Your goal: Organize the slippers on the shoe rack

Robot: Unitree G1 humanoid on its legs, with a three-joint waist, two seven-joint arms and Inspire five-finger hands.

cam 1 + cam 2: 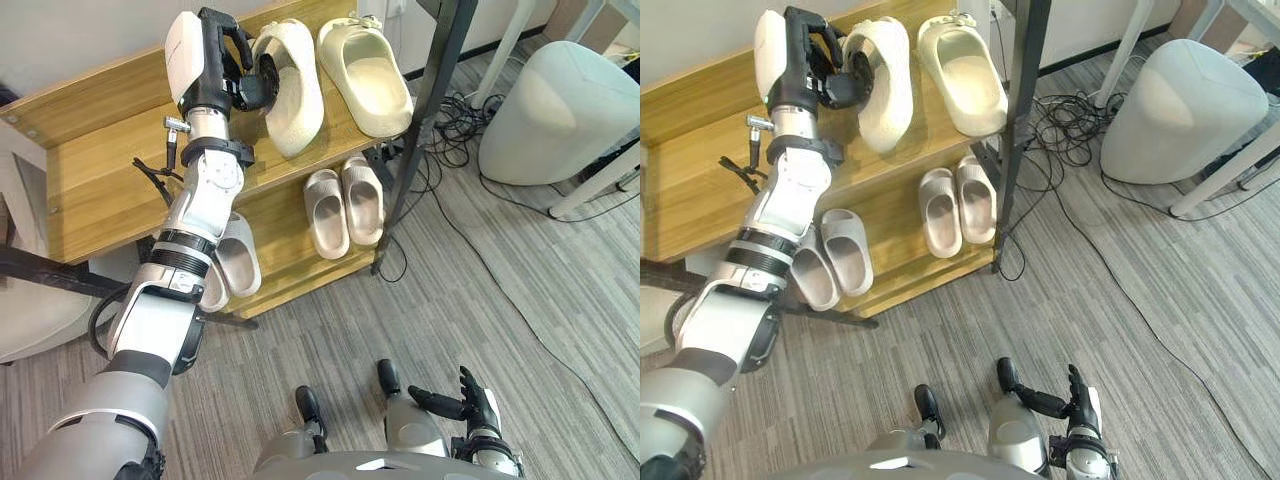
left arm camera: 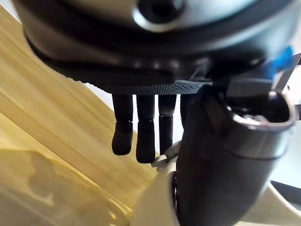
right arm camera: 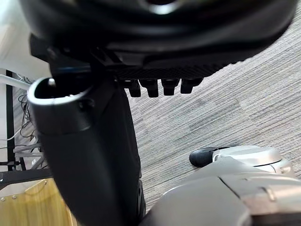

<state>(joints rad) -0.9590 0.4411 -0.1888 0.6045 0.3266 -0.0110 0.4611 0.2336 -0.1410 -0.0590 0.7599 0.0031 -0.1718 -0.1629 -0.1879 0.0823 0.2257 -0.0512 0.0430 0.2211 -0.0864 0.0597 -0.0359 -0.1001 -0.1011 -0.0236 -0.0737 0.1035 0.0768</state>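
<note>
Slippers (image 1: 345, 205) line the wooden shoe rack (image 1: 100, 170). On top, the left robot hand (image 1: 243, 80) pinches a cream slipper (image 1: 295, 100), tipped on edge, just beside its flat-lying mate (image 1: 368, 72). Lower right, the right robot hand (image 1: 472, 402) hangs above the floor (image 1: 520, 300), fingers loosely spread.

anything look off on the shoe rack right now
Yes: on the top shelf, the left cream slipper is tipped onto its side in the left hand's grip, while its mate lies flat, opening up. The beige pair and grey pair below sit neatly.
</note>
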